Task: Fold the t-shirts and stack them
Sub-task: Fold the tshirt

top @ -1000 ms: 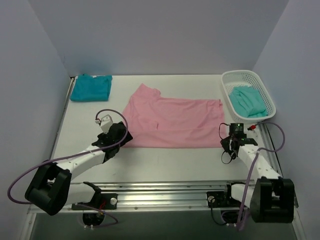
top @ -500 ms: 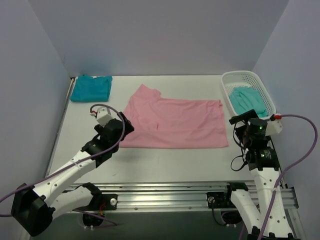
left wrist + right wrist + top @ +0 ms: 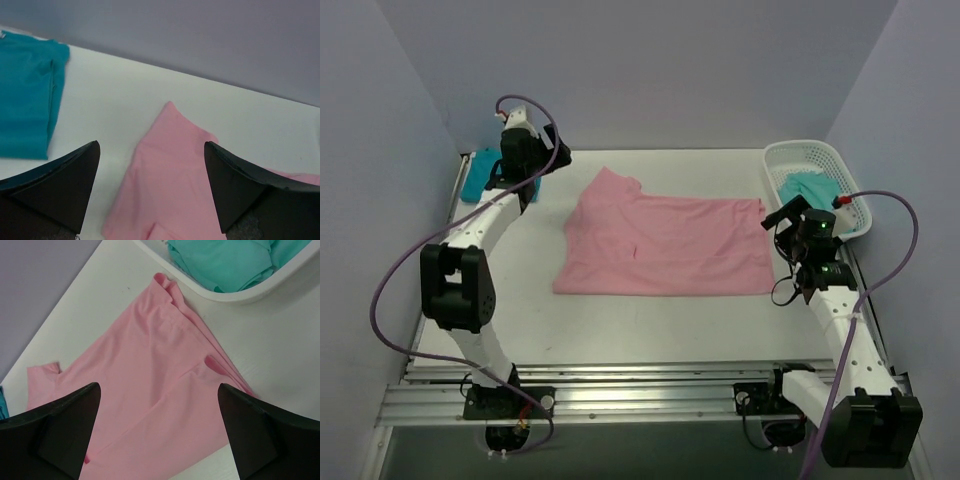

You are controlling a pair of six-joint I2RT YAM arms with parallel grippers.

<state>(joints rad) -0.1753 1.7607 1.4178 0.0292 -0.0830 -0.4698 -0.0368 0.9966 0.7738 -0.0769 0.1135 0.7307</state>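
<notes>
A light pink t-shirt [image 3: 665, 245] lies flat in the middle of the table, folded into a wide band with one sleeve poking out at its back left. A deep teal t-shirt [image 3: 480, 182] lies folded in the back left corner, partly behind my left arm. The paler mint-teal t-shirt [image 3: 815, 188] sits crumpled in the basket. My left gripper [image 3: 542, 165] hangs open above the table between the teal shirt [image 3: 25, 95] and the pink sleeve [image 3: 170, 175]. My right gripper [image 3: 786, 216] is open above the pink shirt's right edge [image 3: 150, 370]. Neither holds anything.
A white mesh basket [image 3: 800, 147] stands at the back right, its rim [image 3: 240, 295] close to the pink shirt's far right corner. Purple walls close in the back and both sides. A metal rail [image 3: 640, 380] runs along the near edge.
Both arms have lifted away from the pink shirt's front edge. The left arm swung to the back left corner; the right arm drew back toward the basket. The pink shirt lies unmoved.
</notes>
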